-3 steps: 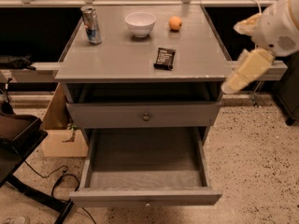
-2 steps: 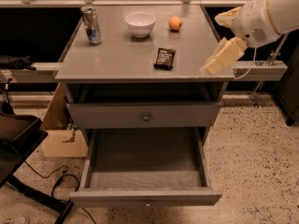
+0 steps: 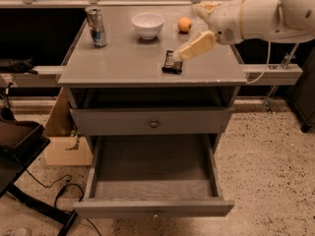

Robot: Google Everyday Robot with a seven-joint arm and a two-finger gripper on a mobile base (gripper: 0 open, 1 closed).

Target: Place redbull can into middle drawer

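Over the last second the gripper [image 3: 191,32] has swung in from beyond the right edge of the desk [image 3: 123,58] and now hangs over its right half. The tip of the lower finger overlaps the black snack bar [image 3: 172,63] in the view, though whether it touches the bar I cannot tell. Its cream, padded-looking fingers [image 3: 197,44] are spread apart with nothing between them. Nothing else has shifted. The redbull can [image 3: 96,26] stands upright at the far left corner of the desk, well apart from the gripper, with the white bowl [image 3: 148,24] between the two. I judge this to be the reach towards the can, with most of the desk's width left to cross and the grasp not yet begun. The can is a slim metal cylinder, silver and blue with a shiny top. It looks smooth and hard, so the fingers would need to close squarely on its sides to keep it from tipping. The bowl is glossy and round, the orange fruit [image 3: 184,24] beside it is small and matt, and the snack bar is a flat dark wrapper. The desk top is smooth grey with a dull sheen. Below it, the upper drawer [image 3: 118,123] with its round metal knob is partly open. The middle drawer [image 3: 152,167] is pulled fully out, its flat grey floor bare and ready to take the can.
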